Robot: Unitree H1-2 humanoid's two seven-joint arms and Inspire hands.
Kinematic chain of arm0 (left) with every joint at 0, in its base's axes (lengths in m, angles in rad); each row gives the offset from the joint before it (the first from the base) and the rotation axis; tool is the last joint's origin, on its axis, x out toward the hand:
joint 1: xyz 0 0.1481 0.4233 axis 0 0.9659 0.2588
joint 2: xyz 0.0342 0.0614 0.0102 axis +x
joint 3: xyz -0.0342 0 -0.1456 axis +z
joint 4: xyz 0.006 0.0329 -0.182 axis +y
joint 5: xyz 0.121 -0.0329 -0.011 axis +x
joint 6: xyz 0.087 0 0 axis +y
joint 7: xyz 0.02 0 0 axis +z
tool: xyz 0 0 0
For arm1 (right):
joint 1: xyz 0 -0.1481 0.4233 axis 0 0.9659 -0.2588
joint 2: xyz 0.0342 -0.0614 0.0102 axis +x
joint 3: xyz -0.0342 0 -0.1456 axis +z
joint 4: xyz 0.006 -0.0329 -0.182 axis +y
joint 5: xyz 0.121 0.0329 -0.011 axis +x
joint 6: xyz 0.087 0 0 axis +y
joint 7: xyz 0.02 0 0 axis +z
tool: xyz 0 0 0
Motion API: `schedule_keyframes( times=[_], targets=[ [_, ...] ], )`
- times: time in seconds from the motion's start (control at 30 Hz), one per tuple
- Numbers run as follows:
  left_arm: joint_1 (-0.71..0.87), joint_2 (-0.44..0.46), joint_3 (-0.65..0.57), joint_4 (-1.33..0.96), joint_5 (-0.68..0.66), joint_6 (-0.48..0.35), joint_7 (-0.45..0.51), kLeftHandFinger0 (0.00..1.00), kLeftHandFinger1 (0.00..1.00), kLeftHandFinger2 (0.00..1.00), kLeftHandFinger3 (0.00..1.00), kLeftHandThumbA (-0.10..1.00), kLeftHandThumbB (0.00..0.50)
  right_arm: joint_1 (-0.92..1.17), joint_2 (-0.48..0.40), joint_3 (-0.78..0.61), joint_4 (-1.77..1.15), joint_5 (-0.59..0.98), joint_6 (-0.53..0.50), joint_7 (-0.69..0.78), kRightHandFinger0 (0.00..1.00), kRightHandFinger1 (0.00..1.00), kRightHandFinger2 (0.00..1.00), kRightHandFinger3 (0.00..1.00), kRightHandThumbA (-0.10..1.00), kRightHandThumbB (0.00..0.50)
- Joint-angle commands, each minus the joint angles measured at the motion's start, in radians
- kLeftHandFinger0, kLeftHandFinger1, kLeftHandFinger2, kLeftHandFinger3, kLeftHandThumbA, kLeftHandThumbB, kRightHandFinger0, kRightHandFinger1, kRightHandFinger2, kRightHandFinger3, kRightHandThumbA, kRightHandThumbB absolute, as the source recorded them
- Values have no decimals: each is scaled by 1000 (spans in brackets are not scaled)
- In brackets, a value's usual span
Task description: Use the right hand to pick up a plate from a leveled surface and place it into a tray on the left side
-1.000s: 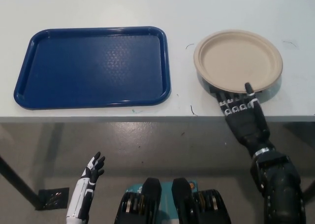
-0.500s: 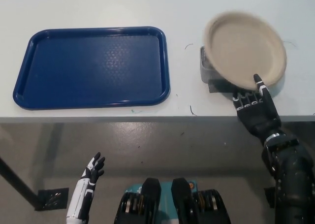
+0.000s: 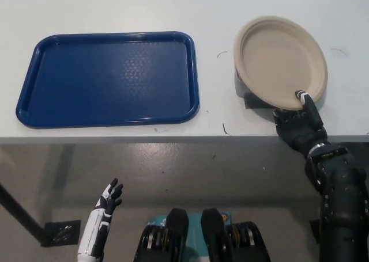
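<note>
A beige paper plate (image 3: 281, 61) is tilted up off a low grey stand (image 3: 244, 90) at the right of the white table. My black right hand (image 3: 300, 125) grips the plate's near rim, thumb on top, the other fingers underneath. An empty blue tray (image 3: 108, 79) lies flat on the left half of the table. My white left hand (image 3: 108, 197) hangs open below the table edge at lower left.
The table's front edge (image 3: 173, 139) runs across the middle of the picture, with grey floor below it. A few small dark marks (image 3: 223, 128) dot the tabletop between tray and plate.
My right hand has tipped the plate's far rim up and tilted it steeper, shifting slightly right. The tray and my left hand have not moved.
</note>
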Motion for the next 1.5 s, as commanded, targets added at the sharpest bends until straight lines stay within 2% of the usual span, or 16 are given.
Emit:
schedule_keyframes(
  times=[0.0, 0.1, 0.17, 0.23, 0.3, 0.4, 0.53, 0.6, 0.93, 1.1, 1.13, 1.2, 1.3, 1.37, 1.43, 1.47],
  targets=[
    [-22, 6, -7, -26, -16, -38, -12, 1000, 1000, 1000, 1000, 1000, 93, 24, 21, 54, -147, -105, 13, -57, 0, 212, 576, 494, -33, 22],
    [-30, 8, -3, -20, -17, -40, -12, 1000, 1000, 1000, 1000, 1000, 108, 30, 29, 132, -298, -114, 19, -77, 0, 199, 593, 578, -50, 0],
    [-28, 7, -3, -19, -16, -36, -13, 1000, 1000, 1000, 1000, 1000, 108, 31, 27, 197, -408, -127, 19, -84, 0, 164, 586, 767, -100, 0],
    [-25, 7, -4, -22, -17, -35, -16, 1000, 1000, 1000, 1000, 1000, 101, 15, 22, 266, -504, -111, 19, -126, 0, 168, 579, 816, -100, 0],
    [-22, 6, -5, -29, -18, -30, -19, 1000, 1000, 1000, 1000, 1000, 99, 0, 17, 315, -560, -115, 19, -158, 0, 133, 534, 775, -100, 0],
    [-21, 10, -6, -31, -13, -28, -20, 1000, 1000, 1000, 1000, 1000, 107, -43, 4, 414, -647, -150, 19, -162, 0, 170, 558, 875, -100, 0],
    [-27, 13, -6, -32, -7, -23, -21, 1000, 1000, 1000, 1000, 1000, 108, -120, 3, 500, -656, -165, 19, -216, 0, 180, 541, 811, -100, 25],
    [-27, 13, -6, -27, -4, -26, -20, 1000, 1000, 1000, 1000, 1000, 110, -144, -2, 526, -630, -149, 19, -229, 0, 173, 549, 813, -100, 1],
    [-21, 19, -11, -32, 3, -15, -30, 1000, 1000, 1000, 1000, 1000, 121, -298, 101, 569, -238, -263, 19, -118, 0, 168, 575, 891, -100, 2],
    [-24, 18, -16, -34, 6, -14, -35, 1000, 1000, 1000, 1000, 1000, 120, -401, 169, 541, 15, -323, -25, -78, 0, 138, 569, 869, -100, 45],
    [-26, 19, -17, -32, 18, -17, -30, 1000, 1000, 1000, 1000, 1000, 108, -438, 185, 526, 94, -330, -47, -74, 0, 129, 575, 963, -100, 65],
    [-25, 19, -19, -32, 16, -14, -32, 1000, 1000, 1000, 1000, 1000, 115, -495, 203, 523, 223, -368, -95, -45, 0, 94, 584, 854, -100, 68],
    [-25, 22, -22, -31, 16, -15, -38, 1000, 1000, 1000, 1000, 1000, 131, -584, 225, 523, 418, -416, -167, -12, 0, 146, 671, 628, -100, 70],
    [-25, 20, -24, -31, 12, -9, -41, 1000, 1000, 1000, 1000, 1000, 136, -633, 233, 531, 523, -444, -200, 11, 0, 174, 709, 660, -100, 71],
    [-24, 19, -26, -31, 16, -11, -40, 1000, 1000, 1000, 1000, 1000, 132, -687, 246, 528, 630, -463, -227, 16, 0, 154, 690, 658, -100, 117],
    [-25, 19, -27, -31, 14, -12, -43, 1000, 1000, 1000, 1000, 1000, 129, -708, 249, 532, 667, -476, -233, 29, 0, 109, 610, 568, 30, 147]
  ],
)
